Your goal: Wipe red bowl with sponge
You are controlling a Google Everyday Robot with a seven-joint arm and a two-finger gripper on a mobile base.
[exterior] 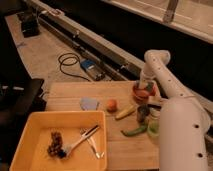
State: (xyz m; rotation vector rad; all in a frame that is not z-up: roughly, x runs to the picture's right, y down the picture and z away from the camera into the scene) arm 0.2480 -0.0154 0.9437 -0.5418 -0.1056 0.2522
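Note:
The red bowl (141,93) sits near the right edge of the wooden table (75,95), just right of the orange fruit (112,105). My gripper (146,87) points down from the white arm (159,62) and hangs right over the bowl, at or just inside its rim. A small dark bluish shape (151,88) at the gripper's tip, over the bowl's right side, looks like the sponge; most of it is hidden by the wrist.
A big yellow tub (30,131) with utensils (86,138) and a dark lump fills the front left. A flat pale grey-blue patch (89,103), a yellow fruit (125,112), a dark can (142,114), a green pepper (134,131) and a green cup (153,128) lie around the bowl.

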